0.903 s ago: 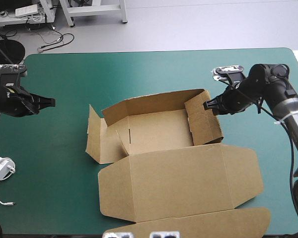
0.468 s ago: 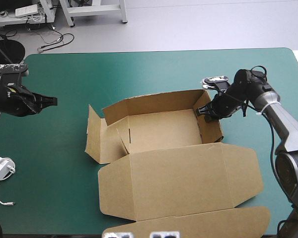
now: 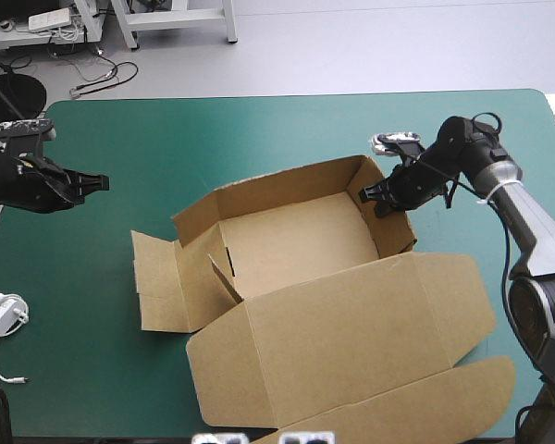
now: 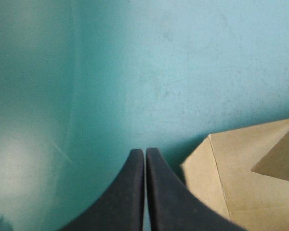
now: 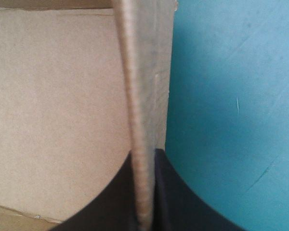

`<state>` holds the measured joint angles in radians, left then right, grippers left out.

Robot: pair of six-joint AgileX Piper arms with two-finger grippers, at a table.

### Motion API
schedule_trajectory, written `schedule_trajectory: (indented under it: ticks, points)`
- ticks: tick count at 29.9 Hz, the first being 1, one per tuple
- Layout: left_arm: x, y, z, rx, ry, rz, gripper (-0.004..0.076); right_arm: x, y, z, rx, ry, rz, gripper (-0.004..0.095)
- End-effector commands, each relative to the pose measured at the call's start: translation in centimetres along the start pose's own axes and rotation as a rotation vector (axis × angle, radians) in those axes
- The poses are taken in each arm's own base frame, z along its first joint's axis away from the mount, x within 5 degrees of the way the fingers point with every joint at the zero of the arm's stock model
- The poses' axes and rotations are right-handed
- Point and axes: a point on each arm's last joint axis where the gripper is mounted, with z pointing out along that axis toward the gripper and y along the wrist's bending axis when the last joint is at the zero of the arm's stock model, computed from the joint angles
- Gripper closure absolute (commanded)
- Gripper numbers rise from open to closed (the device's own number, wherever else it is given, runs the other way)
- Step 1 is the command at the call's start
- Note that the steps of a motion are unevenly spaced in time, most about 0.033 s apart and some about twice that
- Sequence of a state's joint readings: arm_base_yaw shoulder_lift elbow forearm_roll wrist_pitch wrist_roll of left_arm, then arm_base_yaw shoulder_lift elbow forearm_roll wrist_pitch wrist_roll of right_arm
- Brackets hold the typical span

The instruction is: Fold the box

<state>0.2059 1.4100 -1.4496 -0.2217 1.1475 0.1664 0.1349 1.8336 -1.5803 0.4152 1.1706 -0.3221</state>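
Teal-green cover (image 3: 259, 139) under the brown box (image 3: 296, 240); right gripper (image 3: 370, 196) pinches its right wall (we note left gripper (image 3: 100, 182) clenched, empty, well apart).

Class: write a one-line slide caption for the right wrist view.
Right gripper shut on the raised wall of the box, teal-green cover beside it.

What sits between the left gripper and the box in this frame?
Nothing: in the high view only bare teal-green cover separates the left gripper from the box.
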Motion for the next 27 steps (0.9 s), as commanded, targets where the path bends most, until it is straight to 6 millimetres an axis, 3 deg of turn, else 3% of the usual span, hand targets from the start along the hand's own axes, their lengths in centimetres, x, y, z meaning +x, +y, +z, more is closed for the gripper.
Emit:
schedule_trajectory:
  ticks: [1, 9, 13, 19, 27]
  points:
    - [-1.3, 1.1, -1.1, 0.114, -0.129, -0.089, 0.0724, -0.8, 2.2, -7.1, -0.077, -0.169, -0.025, 0.0923]
    - [-2.0, 6.0, -0.4, 0.320, -0.217, -0.255, 0.0724, -1.1, 4.2, -16.1, -0.101, -0.451, -0.036, 0.0923]
    - [-2.5, 6.4, 0.2, 0.471, -0.238, -0.280, 0.0724, -0.7, 6.0, -19.1, -0.139, -0.547, -0.075, 0.0923]
    - [-3.4, 3.2, -0.6, 0.744, -0.294, -0.208, 0.0724, -0.9, 7.3, -21.6, -0.171, -0.644, -0.088, 0.0923]
    - [-3.3, -3.4, -3.7, 0.908, -0.335, -0.051, 0.0724, -2.1, 7.3, -20.9, -0.168, -0.697, -0.080, 0.0922]
